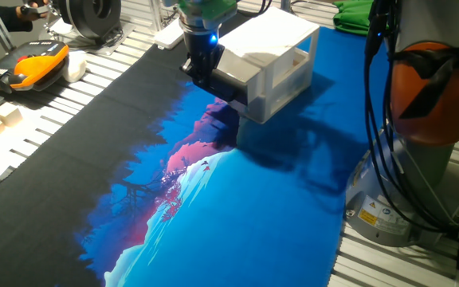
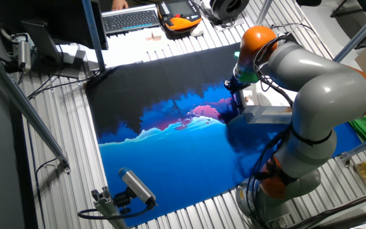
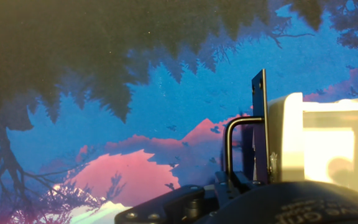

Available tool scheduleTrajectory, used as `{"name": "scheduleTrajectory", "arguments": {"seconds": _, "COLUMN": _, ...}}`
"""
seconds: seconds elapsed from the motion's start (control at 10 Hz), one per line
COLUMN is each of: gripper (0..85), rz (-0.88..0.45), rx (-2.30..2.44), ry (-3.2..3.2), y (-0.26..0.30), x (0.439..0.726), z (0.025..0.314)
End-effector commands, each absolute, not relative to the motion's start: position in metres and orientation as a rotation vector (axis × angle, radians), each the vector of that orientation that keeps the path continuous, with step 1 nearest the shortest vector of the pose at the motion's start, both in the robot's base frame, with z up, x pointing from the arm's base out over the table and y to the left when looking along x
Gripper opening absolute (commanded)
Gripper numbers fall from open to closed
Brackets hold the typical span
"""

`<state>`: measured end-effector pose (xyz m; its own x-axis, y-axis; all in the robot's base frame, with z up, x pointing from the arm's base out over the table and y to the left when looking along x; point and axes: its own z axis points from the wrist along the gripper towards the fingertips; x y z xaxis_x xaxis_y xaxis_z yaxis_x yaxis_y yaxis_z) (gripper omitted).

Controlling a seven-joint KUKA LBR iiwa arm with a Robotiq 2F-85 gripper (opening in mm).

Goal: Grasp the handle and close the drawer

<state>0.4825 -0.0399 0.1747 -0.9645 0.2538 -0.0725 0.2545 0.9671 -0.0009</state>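
The white drawer point(image 1: 236, 73) sticks a little way out of the left end of the small white cabinet point(image 1: 281, 40) at the back of the mat. In the hand view the drawer point(image 3: 319, 143) is at the right, with its black front plate and the black handle point(image 3: 228, 149) standing off it. My gripper point(image 1: 204, 73) hangs right at the drawer's front. In the hand view the gripper point(image 3: 229, 186) has its dark fingers point(image 3: 166, 208) close on either side of the handle's lower end, and it looks shut on it. In the other fixed view the gripper point(image 2: 237, 97) is partly hidden by the arm.
The blue, pink and black printed mat point(image 1: 213, 199) covers the table. The arm's orange and grey base point(image 1: 425, 80) with cables stands at the right. An orange and black device point(image 1: 34, 64) lies at the far left. A keyboard point(image 2: 129, 19) and a camera on a stand point(image 2: 135, 184) sit off the mat.
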Motion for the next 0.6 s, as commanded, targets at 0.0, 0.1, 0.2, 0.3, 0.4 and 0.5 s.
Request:
{"name": "scheduleTrajectory", "arguments": {"seconds": 0.0, "gripper": 0.0, "rz": -0.016, "rx": 0.394, "ry": 3.045, "y": -0.0407, "x": 0.4815, "z": 0.1746}}
{"name": "scheduleTrajectory", "arguments": {"seconds": 0.1, "gripper": 0.0, "rz": -0.016, "rx": 0.391, "ry": 3.045, "y": -0.0418, "x": 0.4811, "z": 0.1751}}
{"name": "scheduleTrajectory", "arguments": {"seconds": 0.2, "gripper": 0.0, "rz": -0.016, "rx": 0.391, "ry": 3.045, "y": -0.0434, "x": 0.4808, "z": 0.1757}}
{"name": "scheduleTrajectory", "arguments": {"seconds": 0.3, "gripper": 0.0, "rz": -0.015, "rx": 0.385, "ry": 3.047, "y": -0.0454, "x": 0.4805, "z": 0.1766}}
{"name": "scheduleTrajectory", "arguments": {"seconds": 0.4, "gripper": 0.0, "rz": -0.015, "rx": 0.382, "ry": 3.048, "y": -0.0469, "x": 0.4803, "z": 0.1777}}
{"name": "scheduleTrajectory", "arguments": {"seconds": 0.5, "gripper": 0.0, "rz": -0.015, "rx": 0.38, "ry": 3.048, "y": -0.048, "x": 0.4799, "z": 0.178}}
